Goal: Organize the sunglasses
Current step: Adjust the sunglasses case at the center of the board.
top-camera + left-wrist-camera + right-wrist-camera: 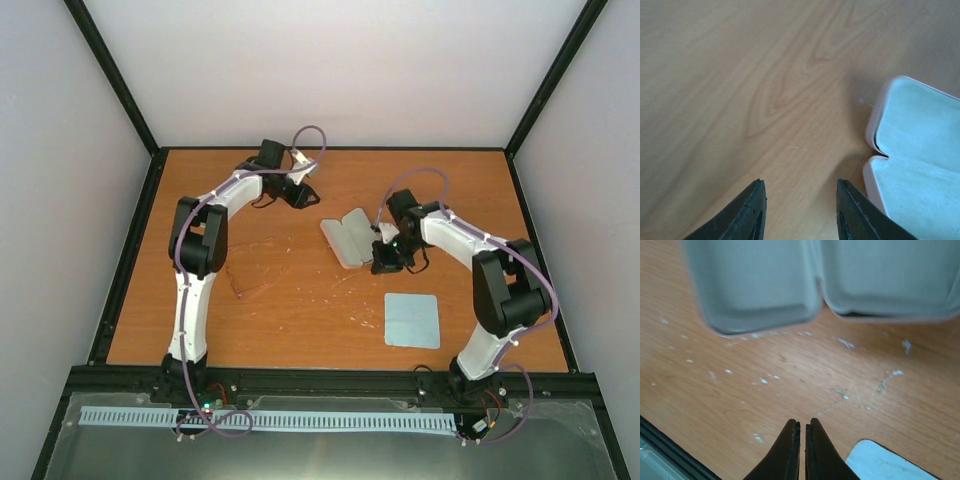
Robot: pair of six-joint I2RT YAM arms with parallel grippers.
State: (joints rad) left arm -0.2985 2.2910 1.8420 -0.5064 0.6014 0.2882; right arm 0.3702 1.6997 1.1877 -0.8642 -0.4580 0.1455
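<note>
1. Both arms hover by the open case (347,237); the sunglasses (245,286) lie well apart on the worktop (300,325), near the left arm.
2. Left jaws stand narrowly parted and empty; right jaws are pressed together on nothing.
3. Thin amber frames blend into the wood, so a grasp may miss.

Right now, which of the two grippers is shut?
The right gripper: its jaws meet, with nothing between them. The left gripper stands open, with the table showing between its jaws.

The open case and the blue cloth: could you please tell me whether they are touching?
Apart. The top external view shows bare table between the open case and the blue cloth.
</note>
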